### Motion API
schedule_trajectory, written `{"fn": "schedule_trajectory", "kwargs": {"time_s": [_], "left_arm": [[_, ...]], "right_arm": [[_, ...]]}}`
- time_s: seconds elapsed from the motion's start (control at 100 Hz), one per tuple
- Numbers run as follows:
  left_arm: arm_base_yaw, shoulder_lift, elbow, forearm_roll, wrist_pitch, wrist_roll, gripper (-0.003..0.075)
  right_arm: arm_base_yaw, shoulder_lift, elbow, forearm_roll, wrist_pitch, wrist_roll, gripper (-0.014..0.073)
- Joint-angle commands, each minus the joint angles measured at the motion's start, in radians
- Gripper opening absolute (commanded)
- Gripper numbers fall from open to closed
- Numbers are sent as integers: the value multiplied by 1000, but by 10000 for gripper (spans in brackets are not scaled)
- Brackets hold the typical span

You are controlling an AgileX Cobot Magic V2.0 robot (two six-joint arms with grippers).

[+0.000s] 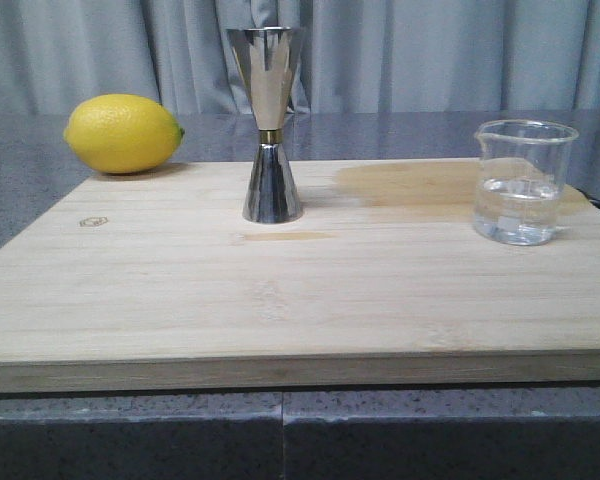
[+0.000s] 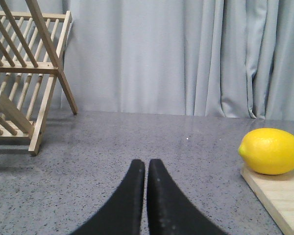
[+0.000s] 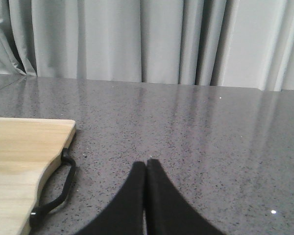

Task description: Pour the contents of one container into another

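Observation:
A clear glass beaker [image 1: 523, 182] with a pour spout stands upright at the right of the wooden board [image 1: 280, 300], about a third full of clear liquid. The steel hourglass jigger [image 1: 269, 125] with a gold band at its waist stands upright at the board's back middle. Neither gripper shows in the front view. My left gripper [image 2: 146, 164] is shut and empty over the grey counter, left of the board. My right gripper [image 3: 146, 164] is shut and empty over the counter, right of the board.
A yellow lemon [image 1: 123, 133] [image 2: 271, 151] lies at the board's back left corner. A wooden dish rack [image 2: 24, 73] stands further left on the counter. The board's black strap handle [image 3: 56, 193] hangs off its right end. A damp stain [image 1: 410, 188] marks the board beside the beaker.

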Motion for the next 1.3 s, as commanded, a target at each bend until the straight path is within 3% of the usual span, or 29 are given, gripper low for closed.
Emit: {"fn": "schedule_trajectory", "kwargs": {"time_s": [0.0,1.16,1.29], "left_arm": [[2,-21,28,0,-76,-7,-19],[2,-21,28,0,-76,-7,-19],[2,-21,28,0,-76,-7,-19]], "right_arm": [[1,-19,13,-10,-76,-3,-72],[1,-19,13,-10,-76,-3,-72],[1,-19,11,-10,-131,-3,-72]]}}
